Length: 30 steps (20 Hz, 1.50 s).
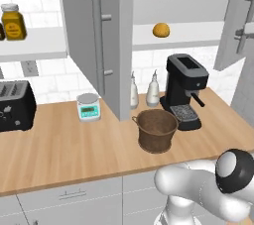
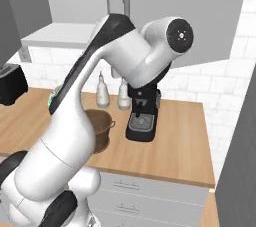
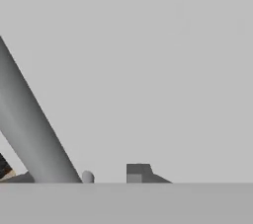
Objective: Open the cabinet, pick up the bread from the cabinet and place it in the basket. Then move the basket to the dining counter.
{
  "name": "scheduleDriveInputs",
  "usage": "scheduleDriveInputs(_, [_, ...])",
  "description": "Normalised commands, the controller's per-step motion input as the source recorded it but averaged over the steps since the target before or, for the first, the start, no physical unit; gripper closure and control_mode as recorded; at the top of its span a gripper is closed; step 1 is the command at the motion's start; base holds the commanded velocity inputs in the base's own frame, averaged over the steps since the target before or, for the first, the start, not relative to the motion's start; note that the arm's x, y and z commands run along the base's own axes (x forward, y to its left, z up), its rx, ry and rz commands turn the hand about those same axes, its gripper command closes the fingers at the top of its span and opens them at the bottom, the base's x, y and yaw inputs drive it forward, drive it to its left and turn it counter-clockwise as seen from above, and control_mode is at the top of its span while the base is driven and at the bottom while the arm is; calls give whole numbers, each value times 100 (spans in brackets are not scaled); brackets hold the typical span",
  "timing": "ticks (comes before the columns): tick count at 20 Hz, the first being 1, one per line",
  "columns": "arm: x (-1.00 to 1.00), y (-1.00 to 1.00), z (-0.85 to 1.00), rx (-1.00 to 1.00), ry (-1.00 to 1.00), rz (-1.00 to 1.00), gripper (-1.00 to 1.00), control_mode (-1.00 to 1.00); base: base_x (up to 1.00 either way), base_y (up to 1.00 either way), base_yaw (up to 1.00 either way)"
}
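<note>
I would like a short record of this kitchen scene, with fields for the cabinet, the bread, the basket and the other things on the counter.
cabinet: doors open, white shelf showing
bread: bun on the shelf, not yet taken
basket: upright on the wood counter, nothing seen inside
beside basket: coffee machine to its right, two bottles behind
left side: small scale, toaster, amber jar on the open shelf
fingers: tip close to a cabinet door handle

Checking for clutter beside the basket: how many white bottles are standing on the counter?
2. Both white bottles stand at the backsplash behind the basket: one beside the open cabinet door's edge, the other next to the coffee machine. That door may hide more.
</note>
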Motion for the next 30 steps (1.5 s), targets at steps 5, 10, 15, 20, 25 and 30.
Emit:
scheduleDriveInputs(5, [-26, -100, -46, 11, -35, 0, 100, -100, 0, 0, 0])
scheduleDriveInputs(10, [-68, -91, -98, -10, -69, 2, 100, -100, 0, 0, 0])
scheduleDriveInputs(15, [-98, -6, -79, -27, -95, -12, 100, -100, 0, 0, 0])
scheduleDriveInputs(20, [-65, 70, -74, -6, -58, -43, 100, -100, 0, 0, 0])
scheduleDriveInputs(25, [-73, 100, -100, 24, -39, -21, -100, -100, 0, 0, 0])
scheduleDriveInputs(30, [-30, 100, -100, 37, -34, -23, -100, -100, 0, 0, 0])
